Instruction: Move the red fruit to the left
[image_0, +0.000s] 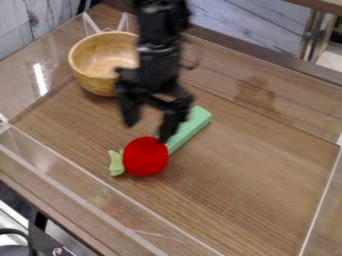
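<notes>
The red fruit (146, 157) lies on the wooden table, bright red and round, with a light-green leafy stem poking out at its left. My gripper (151, 120) hangs just above and behind it, pointing straight down. Its two black fingers stand wide open with nothing between them. The left fingertip is above the fruit's upper left and the right fingertip overlaps the green block. The gripper is not touching the fruit as far as I can see.
A light-green rectangular block (195, 124) lies diagonally right behind the fruit, partly covered by my arm. A wooden bowl (104, 63) stands at the back left. Low clear plastic walls (54, 170) ring the table surface.
</notes>
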